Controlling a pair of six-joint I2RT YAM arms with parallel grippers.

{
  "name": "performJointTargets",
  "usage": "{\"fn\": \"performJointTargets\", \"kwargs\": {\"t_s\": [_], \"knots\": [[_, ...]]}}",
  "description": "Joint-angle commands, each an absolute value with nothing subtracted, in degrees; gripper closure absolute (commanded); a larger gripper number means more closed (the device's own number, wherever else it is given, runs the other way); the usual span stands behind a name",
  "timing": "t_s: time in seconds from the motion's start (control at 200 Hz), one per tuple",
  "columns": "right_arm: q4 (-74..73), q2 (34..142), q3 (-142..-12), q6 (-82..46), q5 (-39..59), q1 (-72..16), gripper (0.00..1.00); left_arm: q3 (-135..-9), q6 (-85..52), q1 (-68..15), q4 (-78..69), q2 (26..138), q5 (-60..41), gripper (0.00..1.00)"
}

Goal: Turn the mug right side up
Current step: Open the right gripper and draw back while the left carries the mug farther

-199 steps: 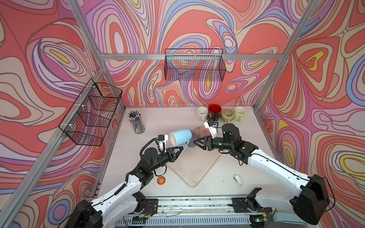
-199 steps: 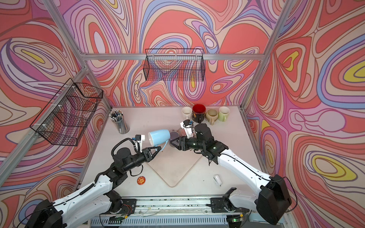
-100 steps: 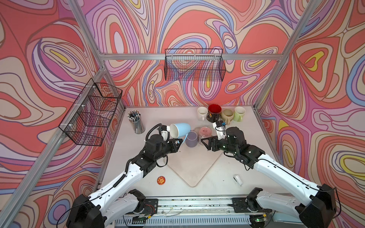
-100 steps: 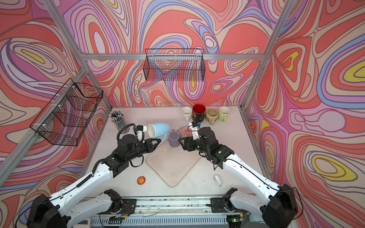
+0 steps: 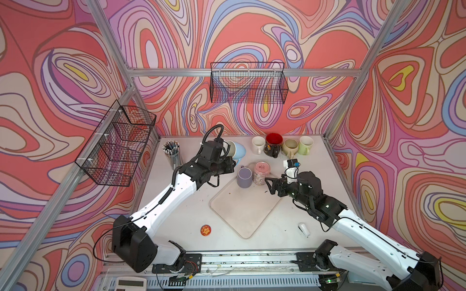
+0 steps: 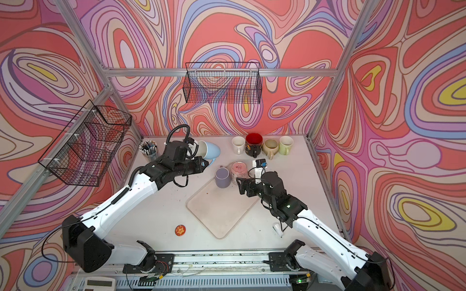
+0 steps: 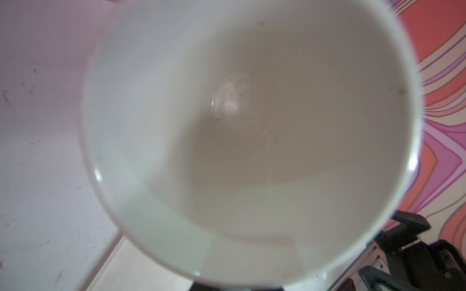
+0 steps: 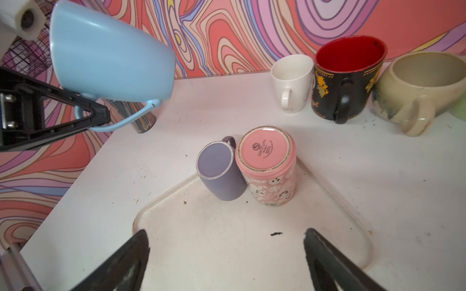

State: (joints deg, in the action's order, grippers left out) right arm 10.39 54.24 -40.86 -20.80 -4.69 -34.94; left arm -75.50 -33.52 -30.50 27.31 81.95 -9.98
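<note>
A light blue mug (image 5: pixel 239 151) (image 6: pixel 212 151) hangs in the air over the back of the table, lying roughly on its side with its mouth toward the left arm. My left gripper (image 5: pixel 233 162) (image 6: pixel 203 162) is shut on its handle (image 8: pixel 121 122), and one black finger (image 8: pixel 75 118) shows there. The mug's pale inside (image 7: pixel 252 126) fills the left wrist view and hides the jaws. My right gripper (image 5: pixel 268 185) (image 6: pixel 239 185) (image 8: pixel 225 235) is open and holds nothing, high over the tray (image 5: pixel 242 214), just right of the two mugs standing on it.
A purple mug (image 5: pixel 244 177) and a pink patterned mug (image 5: pixel 261 173) stand upside down, touching, on the tray's far corner. Several upright mugs (image 5: pixel 273 145) line the back wall. A pen cup (image 5: pixel 172 153) stands back left. A red disc (image 5: pixel 205 230) and a small white object (image 5: pixel 303 229) lie near the front.
My left arm has carried the blue mug from above the tray straight toward the back. My right gripper has drawn back to the right and opened wider.
</note>
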Motion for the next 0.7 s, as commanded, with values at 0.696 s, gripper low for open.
{"fn": "performJointTargets", "kwargs": {"t_s": [0.696], "knots": [[7.5,64.8,-36.6,-19.3,-1.7,-34.9,0.04,-124.9,-14.8,-28.7,57.1,117.1,-0.3,1.00]]}}
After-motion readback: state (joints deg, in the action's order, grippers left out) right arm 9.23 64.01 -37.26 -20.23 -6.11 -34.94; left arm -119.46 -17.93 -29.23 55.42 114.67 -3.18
